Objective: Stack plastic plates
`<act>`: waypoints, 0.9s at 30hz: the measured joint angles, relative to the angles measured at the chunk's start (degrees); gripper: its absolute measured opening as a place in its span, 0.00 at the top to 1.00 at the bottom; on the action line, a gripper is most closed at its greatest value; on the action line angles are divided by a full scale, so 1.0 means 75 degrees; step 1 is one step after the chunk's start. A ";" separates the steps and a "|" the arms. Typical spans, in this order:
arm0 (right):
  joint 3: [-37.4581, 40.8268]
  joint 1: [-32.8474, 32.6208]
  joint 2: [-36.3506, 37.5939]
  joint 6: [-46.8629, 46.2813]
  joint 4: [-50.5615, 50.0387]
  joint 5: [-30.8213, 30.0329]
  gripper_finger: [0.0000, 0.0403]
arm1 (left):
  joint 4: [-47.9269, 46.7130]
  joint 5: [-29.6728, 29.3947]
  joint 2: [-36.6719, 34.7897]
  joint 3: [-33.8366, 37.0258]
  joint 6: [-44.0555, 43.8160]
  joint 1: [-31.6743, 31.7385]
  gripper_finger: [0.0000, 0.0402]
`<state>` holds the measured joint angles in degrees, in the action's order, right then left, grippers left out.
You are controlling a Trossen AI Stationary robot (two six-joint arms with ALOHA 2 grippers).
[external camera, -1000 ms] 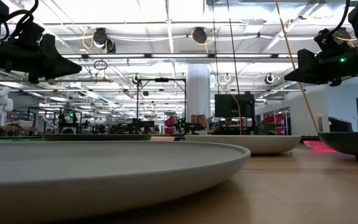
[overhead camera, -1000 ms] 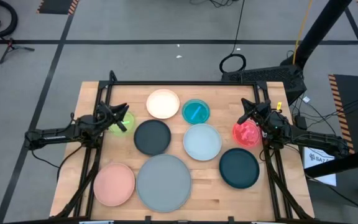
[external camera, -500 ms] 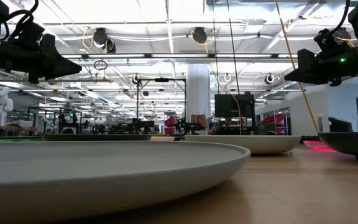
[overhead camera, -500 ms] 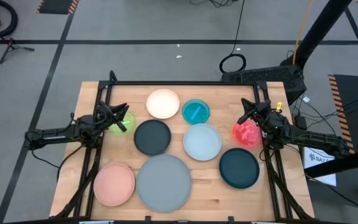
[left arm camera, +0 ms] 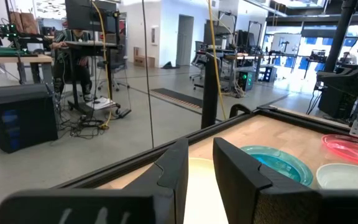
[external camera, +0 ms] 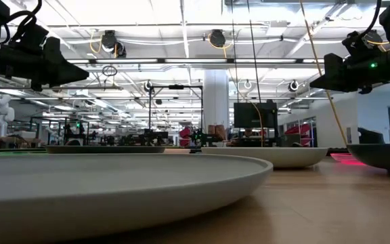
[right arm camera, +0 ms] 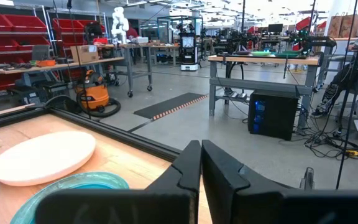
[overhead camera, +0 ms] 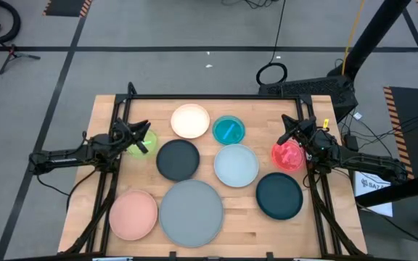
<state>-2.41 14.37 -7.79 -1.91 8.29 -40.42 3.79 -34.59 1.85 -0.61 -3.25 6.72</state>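
Nine plates lie spread on the bench (overhead camera: pixel 325 109), none stacked yet. The large grey plate (overhead camera: pixel 191 211) sits at the near edge, salmon pink plate (overhead camera: pixel 133 214) beside it, dark teal plate (overhead camera: pixel 279 196) on the other side. Behind those lie the black plate (overhead camera: pixel 178 159) and light blue plate (overhead camera: pixel 236 164), then the cream plate (overhead camera: pixel 190 121) and cyan dish (overhead camera: pixel 228 130) at the back. All look empty.

Left pincer (overhead camera: pixel 142 139) hangs over the lime green dish (overhead camera: pixel 145 140), fingers a narrow gap apart and holding nothing. Right pincer (overhead camera: pixel 291 133) hangs by the pink-red dish (overhead camera: pixel 287 155), fingers nearly closed and empty. Both look parked at the sides, which leaves the middle clear. The grey one, being biggest, looks the natural base.
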 joint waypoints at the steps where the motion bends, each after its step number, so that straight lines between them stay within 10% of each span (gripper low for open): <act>1: -0.0014 0.0000 0.0003 -0.0003 0.0000 0.0000 0.97 | 0.0001 0.0000 0.0003 0.0000 0.0000 0.0000 0.80; 7: -0.0056 0.0000 0.0003 -0.0002 0.0003 0.0000 0.97 | 0.0076 0.0003 0.0000 0.0010 -0.0160 0.0000 0.80; 14: -0.0062 0.0000 0.0002 0.0000 0.0000 0.0000 0.97 | 0.0192 0.0145 0.0003 0.0010 -0.3270 -0.0017 0.80; 27: -0.0070 0.0000 0.0002 0.0000 0.0000 0.0000 0.97 | 0.1702 0.1765 0.0001 0.0010 -0.3129 -0.0533 0.80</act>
<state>-2.94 14.37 -7.77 -1.91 8.29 -40.42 16.56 -21.35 1.86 -0.54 -26.71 2.72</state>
